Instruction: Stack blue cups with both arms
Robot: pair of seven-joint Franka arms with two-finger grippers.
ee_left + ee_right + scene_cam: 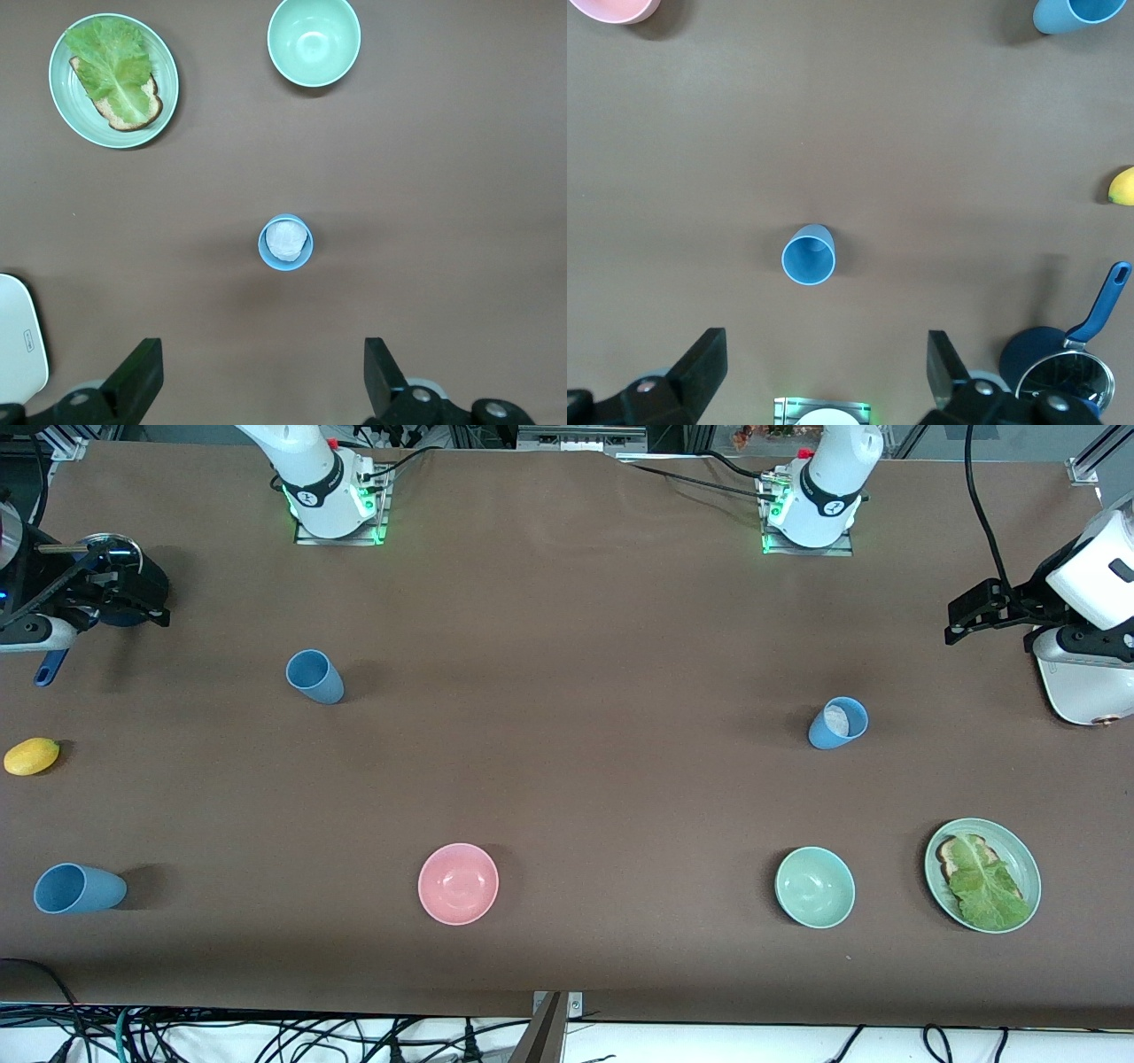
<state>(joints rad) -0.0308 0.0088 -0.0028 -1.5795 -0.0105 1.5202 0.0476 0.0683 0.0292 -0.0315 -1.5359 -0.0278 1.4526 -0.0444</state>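
Three blue cups [315,676] [837,723] [78,888] stand apart on the brown table [567,779]. The left end effector [988,609] and right end effector [124,593] hover at opposite table ends, fingers spread, holding nothing.

Matte blue cups [314,676], glossy pink bowl [458,883], brown, perhaps cloth, table cover [567,779], shiny metal pot lid [1063,382]

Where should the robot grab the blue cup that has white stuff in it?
Probably by its rim and upper wall, coming straight down from above. That blue cup stands upright with its mouth open to the top, alone on bare table. The left pincer hangs open over it, so one finger could go on each side.
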